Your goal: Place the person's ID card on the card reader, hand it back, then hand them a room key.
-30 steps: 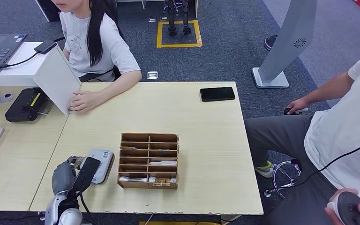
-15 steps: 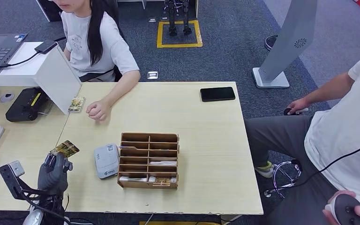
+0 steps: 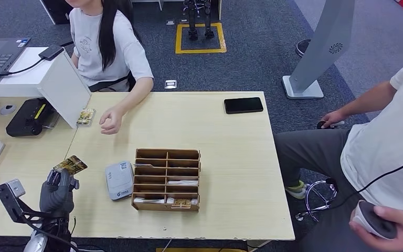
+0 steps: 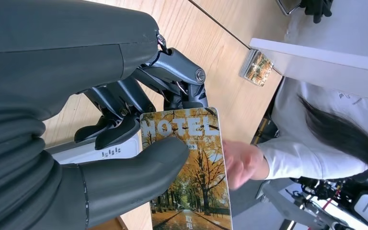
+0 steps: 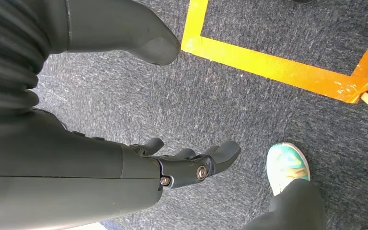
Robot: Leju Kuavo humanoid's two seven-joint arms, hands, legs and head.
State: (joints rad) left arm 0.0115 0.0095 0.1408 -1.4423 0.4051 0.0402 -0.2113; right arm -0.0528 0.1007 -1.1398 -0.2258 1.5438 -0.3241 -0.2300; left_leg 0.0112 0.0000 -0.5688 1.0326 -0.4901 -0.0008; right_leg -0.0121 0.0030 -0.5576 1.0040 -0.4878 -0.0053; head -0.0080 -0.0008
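Left hand (image 3: pixel 57 190) pinches a room key card (image 3: pixel 71 165) (autumn trees, "HOTEL" print) between thumb and fingers (image 4: pixel 124 103), raised above the table (image 3: pixel 231 152) left of the card reader (image 3: pixel 119 180). Wooden organizer (image 3: pixel 166 179) just right of reader. Person's hand (image 3: pixel 110 121) rests near another card (image 3: pixel 85 116). Right hand (image 5: pixel 139 124) hangs over carpet, fingers apart, empty.
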